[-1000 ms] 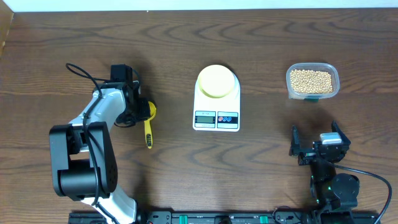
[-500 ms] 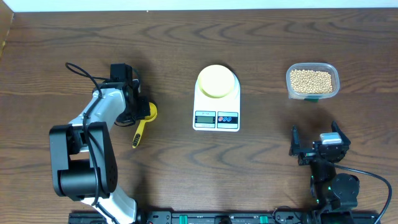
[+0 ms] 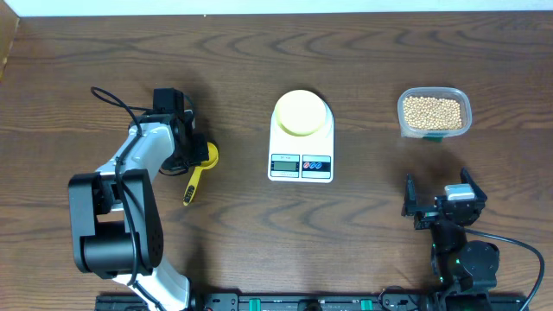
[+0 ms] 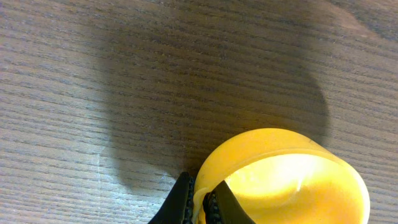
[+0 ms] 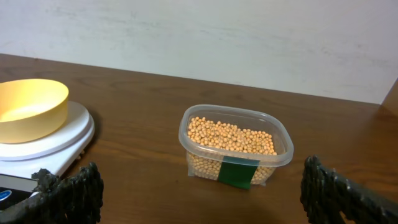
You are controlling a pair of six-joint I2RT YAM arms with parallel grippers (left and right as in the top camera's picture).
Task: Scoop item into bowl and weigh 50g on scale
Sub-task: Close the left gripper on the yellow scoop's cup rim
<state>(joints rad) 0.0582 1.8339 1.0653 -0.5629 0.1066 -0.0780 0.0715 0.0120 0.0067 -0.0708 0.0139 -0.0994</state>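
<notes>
The pale-yellow bowl (image 3: pixel 301 112) sits on the white scale (image 3: pixel 301 164) at the table's middle; both show at the left of the right wrist view, the bowl (image 5: pixel 30 107) on the scale (image 5: pixel 53 142). It looks empty. The tan beans (image 3: pixel 433 111) fill a clear plastic container (image 5: pixel 234 146) at the right. My left gripper (image 3: pixel 193 156) is shut on the rim of the yellow scoop (image 3: pixel 197 172), pinching its wall between the fingers (image 4: pixel 200 202); the scoop's cup (image 4: pixel 283 177) is empty. My right gripper (image 3: pixel 441 200) is open and empty near the front edge, facing the container.
A black cable (image 3: pixel 117 100) loops behind the left arm. A pale wall (image 5: pixel 205 37) runs along the table's far edge. Brown wood table (image 3: pixel 259 225) lies between the scoop, scale and container.
Between one second and half a second ago the scoop's handle swung left as the left gripper turned it. Nothing has moved since. The right arm is still.
</notes>
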